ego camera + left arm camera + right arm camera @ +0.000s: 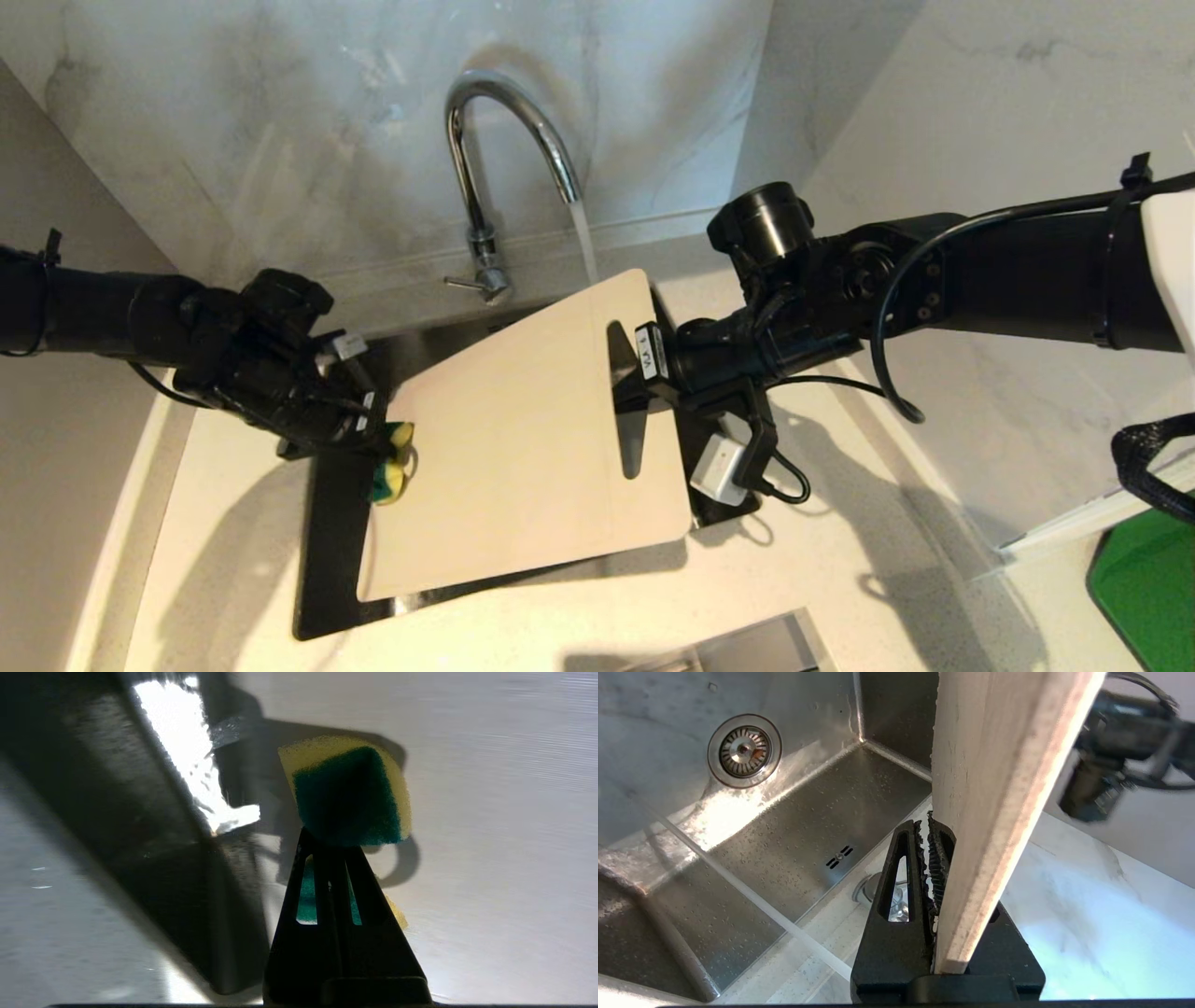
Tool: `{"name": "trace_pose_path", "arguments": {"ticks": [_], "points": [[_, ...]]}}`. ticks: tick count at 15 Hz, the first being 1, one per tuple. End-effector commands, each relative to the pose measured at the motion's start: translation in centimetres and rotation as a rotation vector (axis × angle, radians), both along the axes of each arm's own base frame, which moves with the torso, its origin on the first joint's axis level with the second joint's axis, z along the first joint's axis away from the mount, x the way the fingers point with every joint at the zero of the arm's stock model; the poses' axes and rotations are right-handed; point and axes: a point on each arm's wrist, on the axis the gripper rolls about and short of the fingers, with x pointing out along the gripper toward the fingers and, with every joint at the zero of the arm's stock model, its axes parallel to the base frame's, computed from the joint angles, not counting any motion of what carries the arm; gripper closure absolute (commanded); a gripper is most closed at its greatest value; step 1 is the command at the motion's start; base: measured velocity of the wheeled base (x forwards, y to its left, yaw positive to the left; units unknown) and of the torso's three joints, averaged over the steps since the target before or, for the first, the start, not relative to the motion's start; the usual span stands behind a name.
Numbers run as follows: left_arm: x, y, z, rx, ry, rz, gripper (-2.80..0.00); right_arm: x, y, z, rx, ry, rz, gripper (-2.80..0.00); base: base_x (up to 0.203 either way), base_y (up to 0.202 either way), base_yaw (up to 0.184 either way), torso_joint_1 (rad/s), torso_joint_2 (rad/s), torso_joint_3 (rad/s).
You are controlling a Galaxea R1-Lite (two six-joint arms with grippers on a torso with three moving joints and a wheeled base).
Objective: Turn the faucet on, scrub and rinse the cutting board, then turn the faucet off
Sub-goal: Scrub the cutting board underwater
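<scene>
The right end effector [644, 359] clamps the cutting board [523, 439] over the sink [794, 826] under the running faucet [485, 168]. The left end effector [378, 448], closed on a sponge [392, 462], should press flat and sweep the whole face.

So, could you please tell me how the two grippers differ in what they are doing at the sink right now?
The left gripper is shut on the green-and-yellow sponge, at the cutting board's left edge; the right gripper is shut on the board itself, at its slot-handle end.

The left holds something small and soft; the right holds the large board tilted over the sink.

Both are shut and working over the sink while the faucet runs.
</scene>
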Motion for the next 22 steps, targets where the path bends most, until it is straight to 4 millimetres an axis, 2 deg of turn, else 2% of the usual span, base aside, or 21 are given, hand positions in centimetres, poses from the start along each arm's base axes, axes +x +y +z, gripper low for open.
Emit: {"name": "trace_pose_path", "arguments": {"ticks": [1, 4, 6, 10, 14, 16, 19, 22], "points": [[0.2, 1.5, -1.1, 0.001, 0.038, 0.039, 0.00, -0.1, 0.0, 0.1, -0.001, -0.013, 0.011, 0.00, 0.000, 0.000, 0.000, 0.000, 0.00, 0.000], [0.4, 2.9, -0.7, -0.048, 0.030, 0.050, 0.00, -0.1, 0.0, 0.1, 0.002, -0.020, 0.011, 0.00, 0.000, 0.000, 0.000, 0.000, 0.00, 0.000], [0.2, 3.0, 0.2, -0.057, 0.004, 0.051, 0.00, -0.1, 0.0, 0.1, 0.002, -0.020, 0.011, 0.00, 0.000, 0.000, 0.000, 0.000, 0.00, 0.000], [-0.5, 1.9, 4.8, -0.095, -0.126, 0.042, 0.00, -0.1, 0.0, 0.1, 0.003, -0.022, 0.011, 0.00, 0.000, 0.000, 0.000, 0.000, 0.00, 0.000], [-2.2, -1.5, 10.6, -0.167, -0.256, -0.018, 0.00, -0.1, 0.0, 0.1, 0.003, -0.022, 0.011, 0.00, 0.000, 0.000, 0.000, 0.000, 0.00, 0.000], [-3.3, -4.3, 12.7, -0.200, -0.262, -0.078, 0.00, -0.1, 0.0, 0.1, 0.005, -0.023, 0.013, 0.00, 0.000, 0.000, 0.000, 0.000, 0.00, 0.000], [-4.1, -8.6, 12.2, -0.226, -0.226, -0.154, 0.00, -0.1, 0.0, 0.0, 0.004, -0.019, 0.014, 0.00, 0.000, 0.000, 0.000, 0.000, 0.00, 0.000], [-3.4, -10.9, 11.0, -0.254, -0.222, -0.179, 0.00, -0.2, 0.0, -0.3, 0.000, -0.012, 0.014, 0.00, 0.000, 0.000, 0.000, 0.000, 0.00, 0.000]]}}
